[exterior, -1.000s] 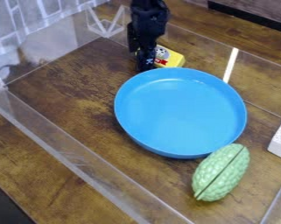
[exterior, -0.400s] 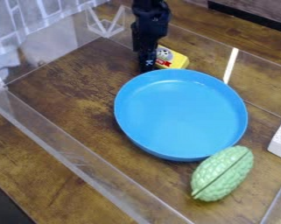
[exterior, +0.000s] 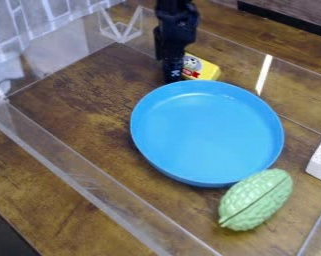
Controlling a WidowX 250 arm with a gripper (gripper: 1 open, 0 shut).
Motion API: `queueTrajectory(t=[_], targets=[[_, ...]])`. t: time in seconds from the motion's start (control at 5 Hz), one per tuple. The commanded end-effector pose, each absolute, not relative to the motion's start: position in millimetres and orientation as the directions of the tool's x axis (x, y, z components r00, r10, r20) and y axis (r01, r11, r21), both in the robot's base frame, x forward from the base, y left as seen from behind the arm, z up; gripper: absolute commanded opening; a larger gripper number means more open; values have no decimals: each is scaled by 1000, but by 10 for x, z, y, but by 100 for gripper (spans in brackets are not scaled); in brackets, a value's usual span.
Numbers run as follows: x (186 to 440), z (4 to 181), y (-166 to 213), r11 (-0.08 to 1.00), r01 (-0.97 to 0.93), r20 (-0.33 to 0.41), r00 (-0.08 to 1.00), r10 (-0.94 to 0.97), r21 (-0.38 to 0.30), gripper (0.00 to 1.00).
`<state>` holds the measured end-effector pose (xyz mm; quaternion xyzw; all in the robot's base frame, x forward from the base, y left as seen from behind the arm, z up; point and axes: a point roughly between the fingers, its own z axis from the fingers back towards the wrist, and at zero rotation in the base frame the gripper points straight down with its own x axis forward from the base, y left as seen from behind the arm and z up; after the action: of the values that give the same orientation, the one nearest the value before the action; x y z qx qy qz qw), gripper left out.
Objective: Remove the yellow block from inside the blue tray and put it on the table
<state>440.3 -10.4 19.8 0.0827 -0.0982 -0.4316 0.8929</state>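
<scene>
One block (exterior: 196,69), one tray (exterior: 207,131), one green gourd (exterior: 255,199), one white object (exterior: 320,158) at the right edge, one gripper (exterior: 174,70) — mine.

Block: yellow, flat on the table (exterior: 83,110), outside the tray, just beyond its far rim. Not in the tray; the tray's blue floor shows bare.

Relative to my gripper: block sits immediately to the picture's right of my fingertips, partly behind them. Gripper points steeply down over the table, at the block's left side. Jaws as wide as they go; nothing held. Whether a finger touches the block, cannot tell.

Gourd: on the table, near side, just beside the tray's front-right rim.

Hidden or unclear: block's left part covered by my gripper; picture on its top too small to read. My arm cut off by the top edge. White object cut off at right, unidentifiable. Clear panel along the table's left and near sides blurs what lies behind it.
</scene>
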Motion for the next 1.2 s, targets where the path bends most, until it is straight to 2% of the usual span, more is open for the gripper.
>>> queueTrajectory(t=[0.0,0.4,0.8,1.0], targets=[[4364,69,-377,567,797,89,562,-822,207,100],[4364,74,-378,558,806,81,553,-829,199,100],[4405,315,-407,614,766,75,612,-787,192,100],[4371,308,-375,594,782,72,592,-803,188,100]])
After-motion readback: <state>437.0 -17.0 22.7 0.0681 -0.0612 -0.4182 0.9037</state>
